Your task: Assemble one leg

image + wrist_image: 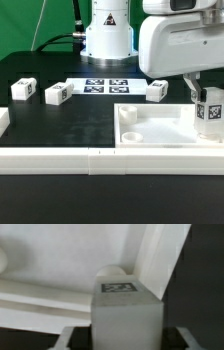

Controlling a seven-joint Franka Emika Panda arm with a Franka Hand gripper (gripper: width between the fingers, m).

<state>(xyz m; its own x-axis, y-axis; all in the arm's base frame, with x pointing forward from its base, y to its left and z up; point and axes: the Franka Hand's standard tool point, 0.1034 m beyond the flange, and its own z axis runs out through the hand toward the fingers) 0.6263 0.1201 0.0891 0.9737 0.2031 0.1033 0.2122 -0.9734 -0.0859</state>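
Observation:
My gripper [206, 100] is at the exterior view's right, shut on a white leg [211, 112] with a black-and-white tag on its side. It holds the leg upright over the right corner of the large white square tray-like part [160, 128]. In the wrist view the leg [125, 308] fills the space between my fingers [72, 338], tag facing up. Its far end sits close to a round corner hole [117, 270] of the tray-like part [70, 258]. I cannot tell whether the leg touches the hole. Three more legs [22, 90] [57, 95] [156, 91] lie loose on the black table.
The marker board [105, 86] lies flat in front of the arm's base [107, 40]. A long white rail [90, 160] runs across the table, with a white block [3, 122] at the exterior view's left.

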